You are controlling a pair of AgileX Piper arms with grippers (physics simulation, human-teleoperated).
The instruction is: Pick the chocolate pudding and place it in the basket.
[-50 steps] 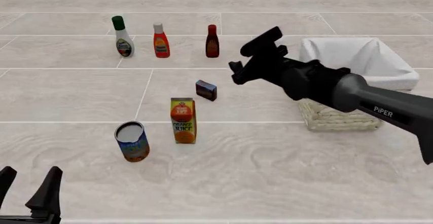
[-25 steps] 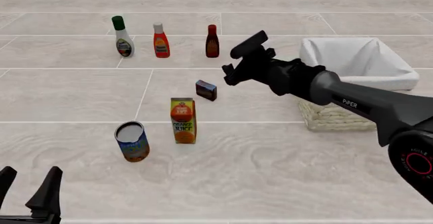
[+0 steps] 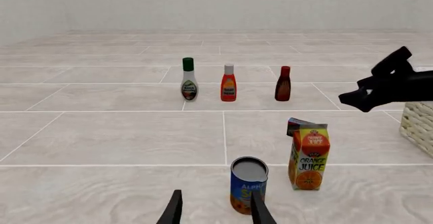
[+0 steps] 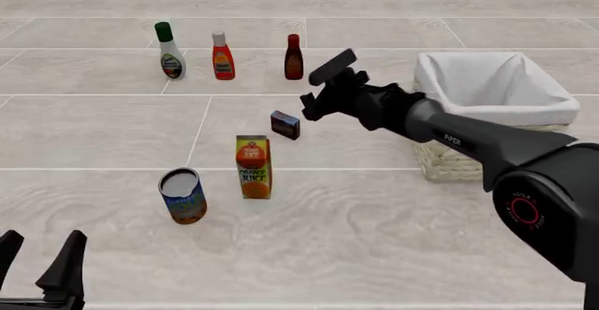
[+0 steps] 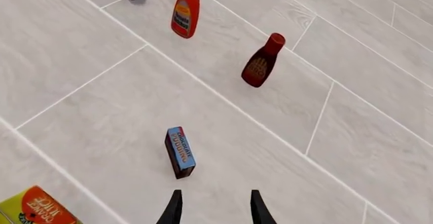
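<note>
The right gripper [image 4: 316, 89] hangs above the table [image 4: 393, 240], jaws apart and empty, just short of the chocolate pudding [image 4: 285, 125]. The pudding stands on the table behind the orange juice carton [image 4: 252, 167], well apart from the basket [image 4: 496, 78]. The left gripper [image 4: 38, 268] rests open and empty at the near edge. Risk: the box is small and stands on a narrow face; a descent off its centre or with the jaws misaligned to its slim sides would likely tip it or push it toward the carton. The dark sauce bottle [image 4: 294, 57] stands near the approach path.
</note>
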